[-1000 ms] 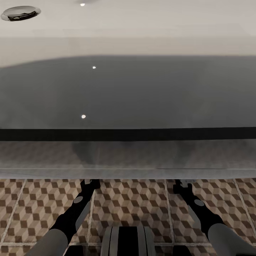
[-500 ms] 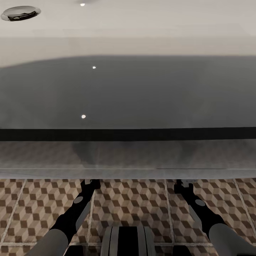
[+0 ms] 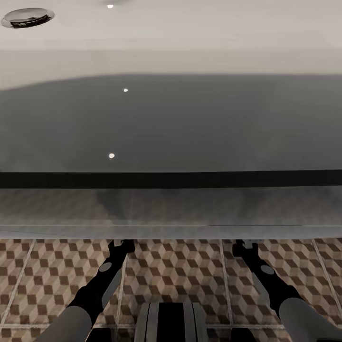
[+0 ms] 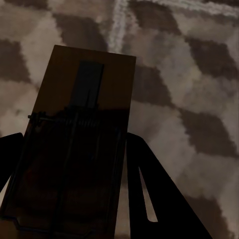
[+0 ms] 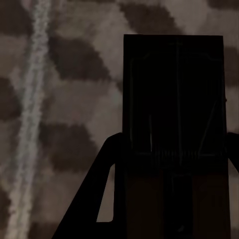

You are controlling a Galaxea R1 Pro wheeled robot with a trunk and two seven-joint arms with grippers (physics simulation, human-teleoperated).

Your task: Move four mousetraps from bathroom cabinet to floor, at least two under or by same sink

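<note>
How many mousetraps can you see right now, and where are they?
2. One mousetrap sits between the fingers of the left hand, one in the right hand, both above the tiled floor. Others may be out of view.

The bathroom floor (image 3: 180, 270) was matt tile printed with cubes, its pale grout lines (image 5: 31, 119) rough and grainy. Each mousetrap (image 4: 74, 144) looked like smooth, dull wood carrying thin wire. The bathtub (image 3: 171, 123) was smooth and glossy, with glints.

Glossy white tub (image 3: 171, 118), drain (image 3: 27, 17)
</note>
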